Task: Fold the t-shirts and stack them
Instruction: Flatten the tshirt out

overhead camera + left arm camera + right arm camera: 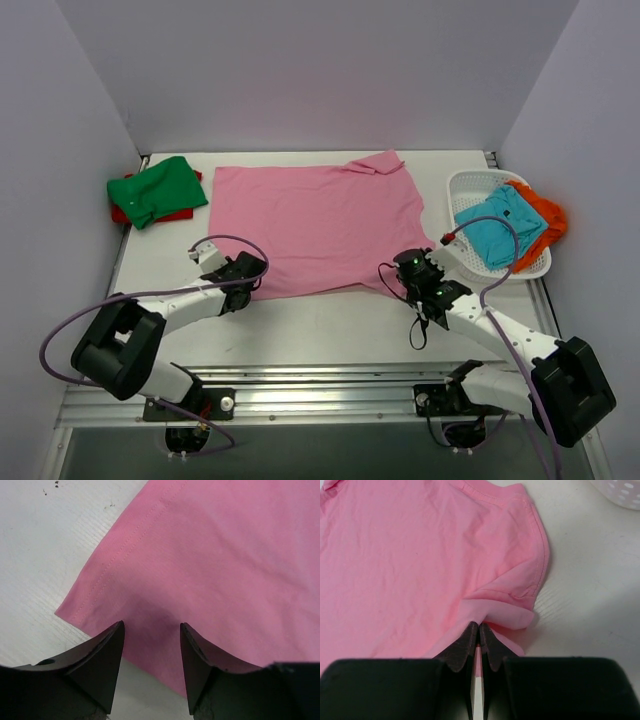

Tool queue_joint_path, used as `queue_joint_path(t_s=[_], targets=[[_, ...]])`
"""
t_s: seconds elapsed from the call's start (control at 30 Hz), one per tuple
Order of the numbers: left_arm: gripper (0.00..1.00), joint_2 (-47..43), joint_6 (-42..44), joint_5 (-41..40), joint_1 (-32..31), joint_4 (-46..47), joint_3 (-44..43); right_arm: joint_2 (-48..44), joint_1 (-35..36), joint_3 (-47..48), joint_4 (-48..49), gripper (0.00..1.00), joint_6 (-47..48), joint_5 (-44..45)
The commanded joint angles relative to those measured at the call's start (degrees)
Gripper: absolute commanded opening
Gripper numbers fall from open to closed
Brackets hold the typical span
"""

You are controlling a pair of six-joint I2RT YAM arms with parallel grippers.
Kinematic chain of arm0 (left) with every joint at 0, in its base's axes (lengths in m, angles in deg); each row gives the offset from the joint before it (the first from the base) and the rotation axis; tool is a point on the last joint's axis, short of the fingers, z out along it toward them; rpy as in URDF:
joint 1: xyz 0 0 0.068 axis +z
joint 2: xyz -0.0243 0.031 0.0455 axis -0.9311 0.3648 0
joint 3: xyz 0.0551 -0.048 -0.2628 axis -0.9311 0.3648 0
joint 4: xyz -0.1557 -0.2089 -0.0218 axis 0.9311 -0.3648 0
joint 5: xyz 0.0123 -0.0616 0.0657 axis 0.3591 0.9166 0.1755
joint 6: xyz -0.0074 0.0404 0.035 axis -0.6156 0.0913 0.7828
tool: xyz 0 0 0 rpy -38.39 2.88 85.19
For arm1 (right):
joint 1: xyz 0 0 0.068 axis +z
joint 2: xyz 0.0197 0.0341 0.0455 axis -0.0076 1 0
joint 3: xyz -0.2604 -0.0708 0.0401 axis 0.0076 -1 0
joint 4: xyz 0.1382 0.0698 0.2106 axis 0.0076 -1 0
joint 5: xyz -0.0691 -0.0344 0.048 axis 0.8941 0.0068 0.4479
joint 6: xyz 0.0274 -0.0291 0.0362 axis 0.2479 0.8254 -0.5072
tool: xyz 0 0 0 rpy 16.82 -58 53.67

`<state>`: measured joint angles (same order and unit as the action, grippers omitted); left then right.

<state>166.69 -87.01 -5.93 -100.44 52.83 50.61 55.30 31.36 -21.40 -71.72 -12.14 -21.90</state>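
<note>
Your right gripper (479, 632) has its jaws pressed together, with a fold of the pink shirt (310, 225) pinched at the tips. Your left gripper (150, 647) stands partly apart, one finger on each side of a small rise of the same cloth, and nothing is clamped yet.

Seen from overhead, the right grip sits at the shirt's 4 o'clock corner and the left jaws sit at its 7 o'clock corner, just inside the stitched hem. The shirt lies spread flat across the middle of the table (330, 330), collar end toward 3 o'clock.

Expect this cloth to be light, soft and limp. It will sag and drag behind the jaws, and it can slide out of a shallow pinch. Take the left corner well inside the hem, where the doubled edge gives the fingers more to bite, and lift both corners evenly so the fold lands straight.

At 10 o'clock a green shirt (155, 190) rests on a red shirt (180, 214), well apart from the pink one. At 3 o'clock a white basket (465, 185) holds a teal shirt (500, 228) and an orange shirt (548, 215).

You can read no brand, label or writing on any shirt or on the basket.
</note>
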Motion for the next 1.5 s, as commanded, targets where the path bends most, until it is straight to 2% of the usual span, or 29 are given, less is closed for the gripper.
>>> queue_joint_path(t_s=[0.0, 0.2, 0.3, 0.33, 0.37, 0.4, 0.43, 0.53, 0.63, 0.77, 0.93, 0.97, 1.1, 1.27, 1.33, 1.47], targets=[[0.57, 1.6, -1.0, 0.4, -0.5, 1.4, -1.7, 0.7, -0.7, -0.6, -0.1, 0.0, 0.0, 1.0], [0.49, 3.0, -1.1, 0.8, -1.2, 2.3, -1.7, 1.8, -1.0, -0.9, 1.1, 0.0, 0.2, 0.3], [0.4, 3.3, -0.7, 0.6, -1.2, 2.5, -1.8, 2.4, -1.2, -1.0, 1.5, 0.0, 0.2, -0.1], [0.36, 3.5, -0.6, 0.5, -1.2, 2.4, -1.9, 2.6, -1.2, -1.0, 1.6, 0.0, 0.2, -0.1], [0.18, 3.8, -0.8, 0.5, -1.3, 2.3, -2.1, 2.7, -1.3, -1.1, 1.8, 0.0, 0.3, -0.1], [0.08, 4.0, -1.1, 0.2, -1.2, 2.0, -2.5, 2.7, -1.3, -1.2, 1.9, 0.0, 0.4, -0.2], [0.03, 4.2, -1.2, 0.1, -1.2, 1.7, -2.6, 2.7, -1.3, -1.2, 2.0, 0.0, 0.4, -0.2], [0.02, 4.1, -1.0, -0.7, -1.4, 1.0, -3.2, 2.7, -1.4, -1.4, 2.2, 0.0, 0.4, -0.3], [0.02, 0.4, -0.9, -3.0, -2.7, -2.5, -3.7, 1.3, -1.3, -0.8, 1.4, 0.0, 0.5, 0.0], [0.02, -10.5, -1.2, -6.5, -5.7, -9.8, -5.1, -4.2, 0.9, 1.5, -4.0, 0.0, 1.2, 1.9], [0.02, -24.7, 2.3, -9.6, -10.1, -19.2, -8.9, -16.6, 9.7, 6.6, -12.1, 0.0, 0.9, 8.9], [0.02, -26.2, 2.7, -10.9, -11.3, -20.8, -11.4, -18.4, 12.7, 7.4, -14.2, 0.0, 1.2, 10.5], [0.02, -31.8, 4.3, -16.1, -17.4, -29.4, -19.4, -26.7, 17.9, 11.9, -16.3, 0.0, 4.2, 11.8], [0.02, -38.2, 13.5, -15.5, -21.7, -27.3, -26.5, -29.7, 19.4, 23.4, -17.5, 0.0, 11.3, 10.9], [0.02, -41.2, 18.1, -14.6, -22.0, -24.7, -29.2, -29.1, 19.4, 27.3, -15.7, 0.0, 17.4, 7.8], [0.02, -44.9, 26.7, -11.8, -22.0, -18.5, -33.4, -27.0, 19.4, 37.6, -13.3, 0.0, 23.8, 0.6]])
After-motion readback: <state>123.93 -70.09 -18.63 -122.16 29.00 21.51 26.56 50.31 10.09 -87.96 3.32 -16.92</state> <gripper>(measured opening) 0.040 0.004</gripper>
